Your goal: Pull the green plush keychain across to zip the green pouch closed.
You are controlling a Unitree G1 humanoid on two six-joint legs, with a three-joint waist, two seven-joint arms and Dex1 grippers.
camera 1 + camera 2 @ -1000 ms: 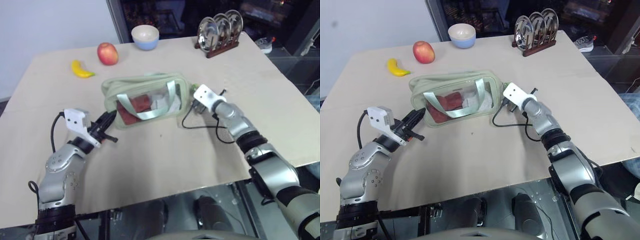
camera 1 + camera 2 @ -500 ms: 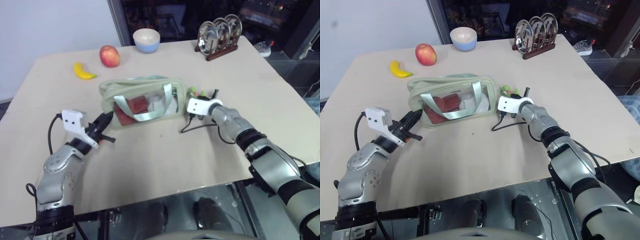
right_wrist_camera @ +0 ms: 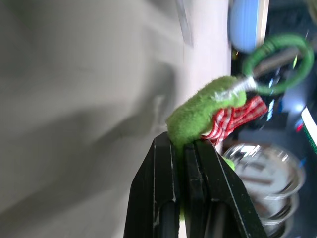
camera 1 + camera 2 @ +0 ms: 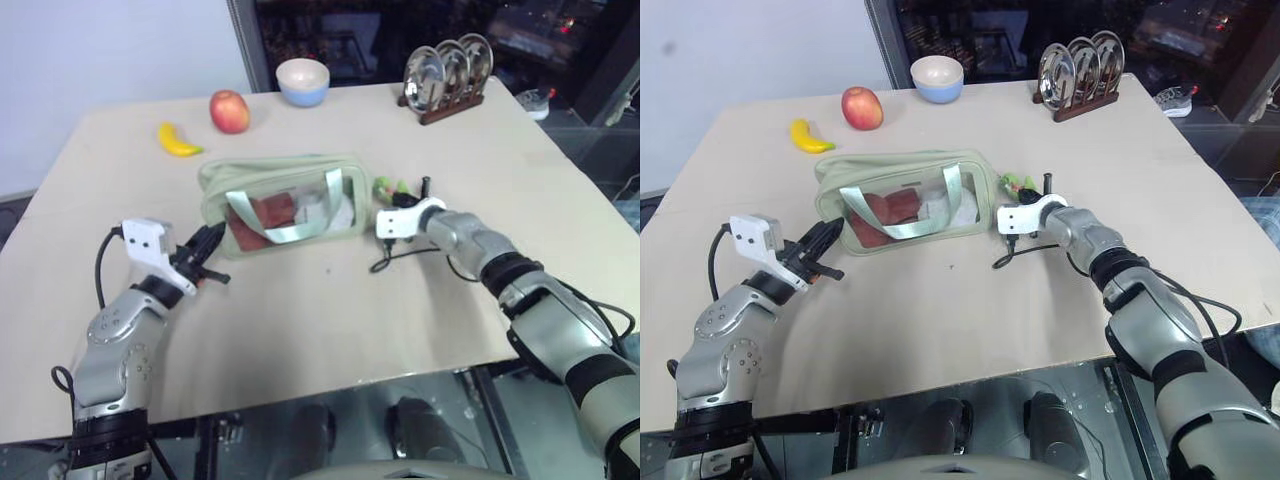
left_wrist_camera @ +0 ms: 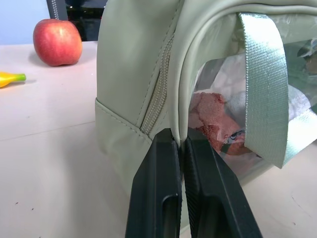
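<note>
- Green pouch point(image 4: 285, 203) sits mid-table, long side facing near; a clear window panel fronts it, crossed by pale green strap handles point(image 4: 335, 200).
- Contents seen through the window: a red item point(image 5: 214, 125) at the left, something pale and crumpled to its right.
- Bowl point(image 4: 303, 80), cream inside and blue outside, stands at the far edge; contents cannot be seen.
- Wooden rack point(image 4: 446, 75) at far right holds shiny metal plates upright.
- Green plush keychain point(image 3: 203, 113) lies just beside the pouch's right end: fuzzy lime green, with a red-and-white checked scrap and a thin green ring on metal hardware.
- Right gripper point(image 3: 184, 148) has its two black fingers clamped on the plush, at the pouch's right end.
- Left gripper point(image 5: 181, 148) has its fingers pressed together on the seam at the pouch's near-left corner, beside the zipper track.
- Apple point(image 4: 230, 111) and banana point(image 4: 178, 141) lie far left, well apart from the pouch.
- Table point(image 4: 330, 320) is pale tan and plain; a black cable point(image 4: 400, 255) loops near the right wrist.
- White wall behind at left; dark glass at back.
</note>
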